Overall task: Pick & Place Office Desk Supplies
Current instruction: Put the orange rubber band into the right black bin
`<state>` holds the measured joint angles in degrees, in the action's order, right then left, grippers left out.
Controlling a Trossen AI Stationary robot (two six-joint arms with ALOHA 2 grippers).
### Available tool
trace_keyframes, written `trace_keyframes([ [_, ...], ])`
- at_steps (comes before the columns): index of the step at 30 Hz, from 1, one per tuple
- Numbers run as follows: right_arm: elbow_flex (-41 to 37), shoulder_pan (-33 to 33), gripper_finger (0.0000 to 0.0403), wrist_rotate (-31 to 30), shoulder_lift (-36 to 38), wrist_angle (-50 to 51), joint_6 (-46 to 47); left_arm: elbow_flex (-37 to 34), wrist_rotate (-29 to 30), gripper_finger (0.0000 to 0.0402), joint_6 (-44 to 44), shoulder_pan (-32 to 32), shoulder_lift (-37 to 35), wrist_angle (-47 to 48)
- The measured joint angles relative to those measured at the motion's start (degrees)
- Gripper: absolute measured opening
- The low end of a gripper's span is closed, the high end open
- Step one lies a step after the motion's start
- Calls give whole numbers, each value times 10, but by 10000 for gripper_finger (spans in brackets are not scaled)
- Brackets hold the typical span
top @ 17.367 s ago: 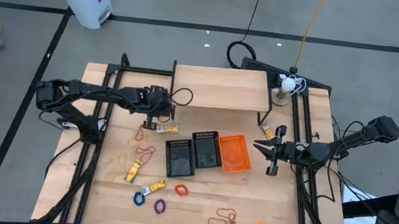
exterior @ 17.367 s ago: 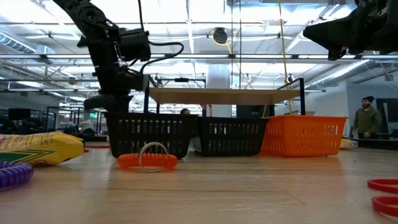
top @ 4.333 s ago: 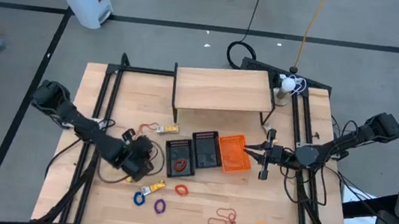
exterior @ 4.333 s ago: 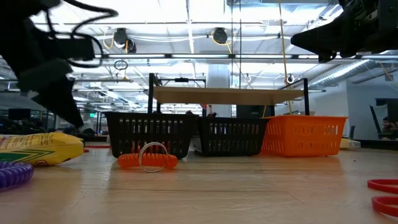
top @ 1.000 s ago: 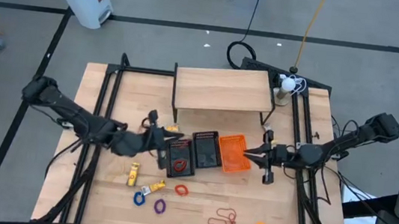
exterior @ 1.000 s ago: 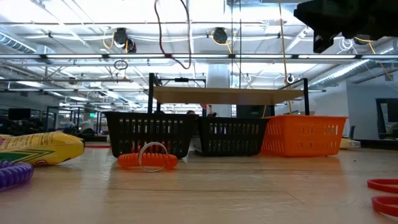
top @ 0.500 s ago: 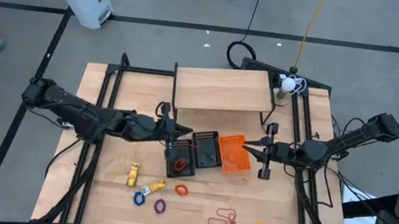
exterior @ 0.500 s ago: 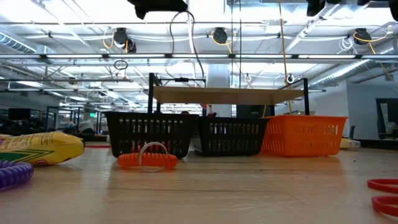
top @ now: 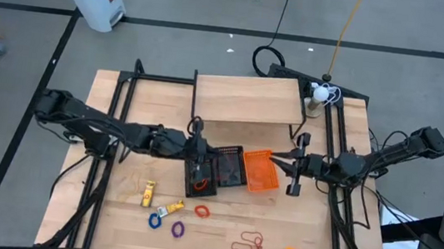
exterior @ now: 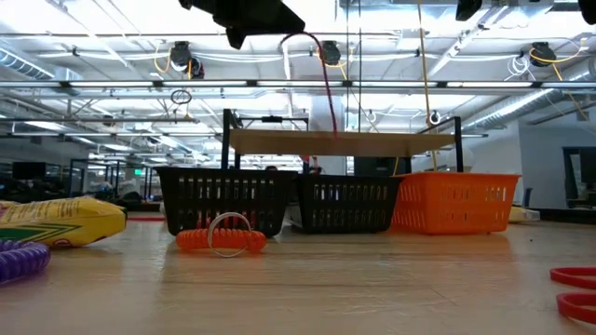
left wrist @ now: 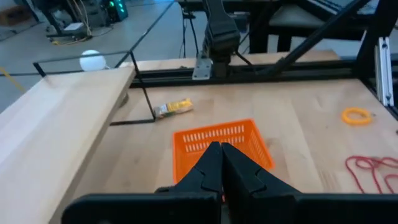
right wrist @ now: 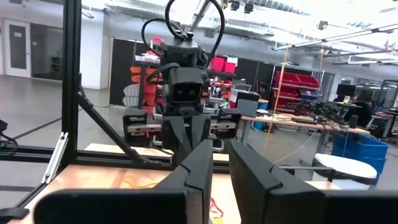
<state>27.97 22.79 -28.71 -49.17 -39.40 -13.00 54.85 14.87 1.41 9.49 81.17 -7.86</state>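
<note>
Left claw: pinching red elastic loop above black basket | right claw: narrowly parted, empty, beside orange basket | worktop: scattered rings

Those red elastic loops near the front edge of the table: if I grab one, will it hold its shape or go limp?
Likely limp: the red elastic loops lie flat in thin, tangled curves. Probably very light. Being overlapped, lifting one may drag the others along.

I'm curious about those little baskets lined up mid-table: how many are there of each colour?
Black baskets: 2
Orange basket: 1
Total: 3
</note>
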Motion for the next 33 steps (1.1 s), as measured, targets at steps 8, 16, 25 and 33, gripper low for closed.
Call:
trace_keyframes([
  [8,0,0,45,-17,-2,24,19,0,1,0,26,-4,0,-17],
  [16,0,0,45,-15,-13,45,64,0,2,0,15,-12,0,-18],
  [25,0,0,45,-13,-14,43,39,0,2,2,17,-12,0,-18],
  [33,0,0,45,-13,-14,43,32,0,1,3,10,-12,0,-17],
])
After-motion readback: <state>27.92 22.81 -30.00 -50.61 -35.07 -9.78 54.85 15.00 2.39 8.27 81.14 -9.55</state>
